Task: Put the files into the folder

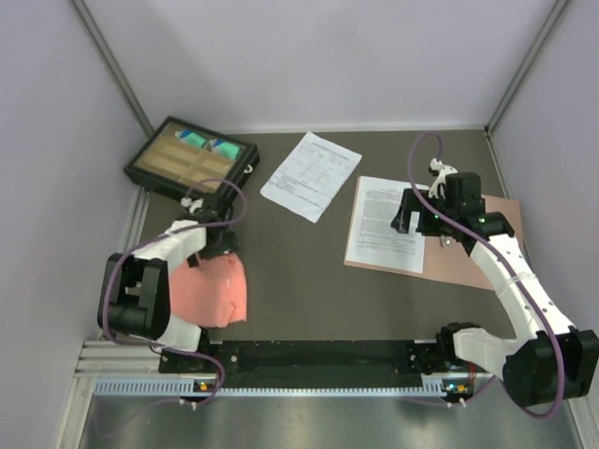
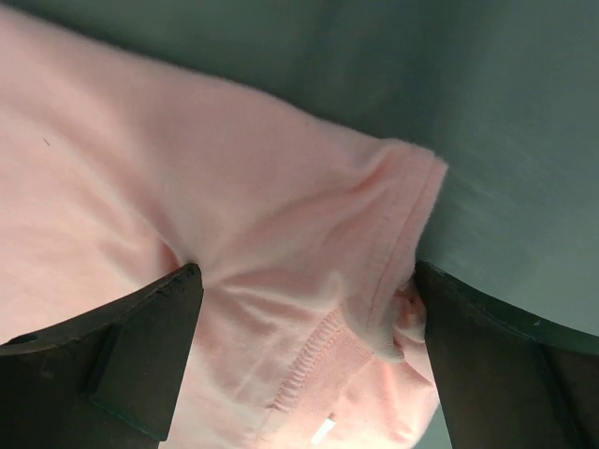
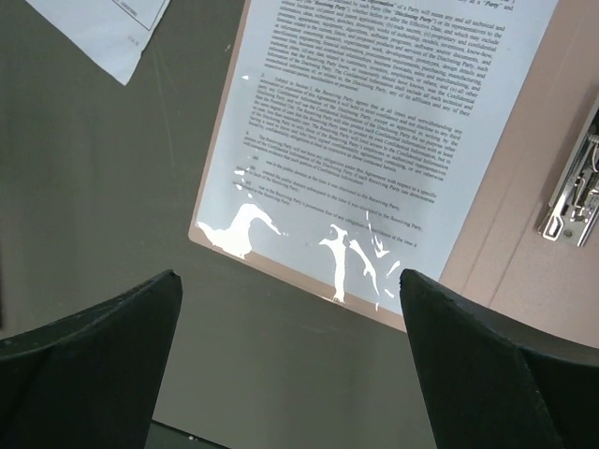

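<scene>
Top external: text sheet [image 1: 379, 229] on folder [image 1: 473, 254], table sheet [image 1: 311, 175] at its 10 o'clock; left fingers [image 2: 122, 365] and right fingers [image 3: 487, 365] spread, empty.

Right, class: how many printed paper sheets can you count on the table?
2. The table-layout sheet lies directly on the table, back centre. The dense-text sheet lies on the open folder, at right. Any beneath it would be hidden.

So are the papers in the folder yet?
About halfway. The dense-text sheet already lies on the open folder. Nothing is held: the right gripper hovers open over it, and the left gripper is open over the pink cloth. The table-layout sheet is left, lying on the table.
</scene>
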### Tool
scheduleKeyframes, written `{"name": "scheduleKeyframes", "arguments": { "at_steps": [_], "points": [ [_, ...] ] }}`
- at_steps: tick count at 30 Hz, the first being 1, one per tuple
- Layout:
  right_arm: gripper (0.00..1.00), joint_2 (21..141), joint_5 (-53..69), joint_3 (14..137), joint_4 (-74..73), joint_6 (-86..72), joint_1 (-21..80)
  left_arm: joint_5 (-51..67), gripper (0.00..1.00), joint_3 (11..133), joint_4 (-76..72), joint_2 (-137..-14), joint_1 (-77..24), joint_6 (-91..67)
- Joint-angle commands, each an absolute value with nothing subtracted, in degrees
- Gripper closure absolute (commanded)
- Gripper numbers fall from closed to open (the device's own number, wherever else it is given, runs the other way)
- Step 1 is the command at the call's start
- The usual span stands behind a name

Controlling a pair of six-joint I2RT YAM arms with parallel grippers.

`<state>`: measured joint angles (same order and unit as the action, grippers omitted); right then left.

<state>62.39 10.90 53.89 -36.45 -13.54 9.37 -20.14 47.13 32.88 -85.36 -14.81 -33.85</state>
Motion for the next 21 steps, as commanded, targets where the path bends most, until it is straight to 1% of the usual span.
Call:
{"name": "scheduleKeyframes", "arguments": {
  "at_steps": [1, 3, 4, 8, 9, 11, 12, 13, 14, 15, 17, 19, 20, 21],
  "points": [
    [0.01, 61.4, 13.5, 55.0, -34.1, -13.4, 9.8, -21.7, 0.02, 49.4, 34.9, -82.4, -5.2, -29.3],
    [0.01, 60.9, 13.4, 55.2, -34.5, -13.4, 9.8, -23.9, 0.02, 51.6, 35.1, -82.1, -3.5, -28.0],
    [0.01, 60.6, 13.4, 55.4, -34.5, -13.5, 9.9, -24.3, 0.02, 55.1, 36.1, -82.0, -3.2, -27.9],
    [0.01, 61.8, 10.6, 56.3, -35.6, -15.5, 9.9, -14.5, 0.02, 62.7, 40.9, -80.0, -4.9, -26.8],
    [0.01, 63.2, 8.1, 56.7, -35.9, -17.2, 9.9, -10.1, 0.02, 63.3, 40.3, -79.0, -6.3, -26.8],
    [0.01, 64.9, 6.0, 57.0, -36.4, -18.5, 9.9, -6.3, 0.02, 64.2, 38.4, -76.2, -12.8, -27.2],
    [0.01, 66.4, 3.7, 57.5, -36.6, -19.9, 9.8, -3.3, 0.02, 64.2, 34.7, -75.0, -15.6, -27.4],
    [0.01, 67.3, 2.8, 57.6, -36.5, -20.8, 9.3, -1.8, 0.02, 63.8, 32.6, -75.0, -21.1, -27.8],
    [0.01, 67.7, 2.5, 57.6, -36.0, -22.5, 8.9, -0.3, 0.02, 63.7, 30.3, -75.3, -23.4, -28.2],
    [0.01, 68.5, 2.7, 57.1, -35.4, -23.4, 8.5, 5.0, 0.02, 63.8, 26.8, -77.5, -25.4, -29.1],
    [0.01, 69.3, 3.3, 56.8, -33.8, -25.0, 6.8, 9.2, 0.03, 64.0, 22.5, -80.9, -29.8, -32.2],
    [0.01, 71.5, 3.2, 56.8, -33.4, -27.0, 5.5, 11.5, 0.03, 65.0, 16.4, -87.3, -34.2, -33.3],
    [0.01, 72.6, 3.1, 56.8, -33.0, -27.9, 3.4, 11.5, 0.03, 66.1, 15.4, -89.7, -35.6, -33.3],
    [0.01, 73.4, 3.3, 56.9, -32.3, -28.0, 2.3, 11.9, 0.03, 67.4, 14.4, -94.7, -36.9, -33.3]
  ]
}}
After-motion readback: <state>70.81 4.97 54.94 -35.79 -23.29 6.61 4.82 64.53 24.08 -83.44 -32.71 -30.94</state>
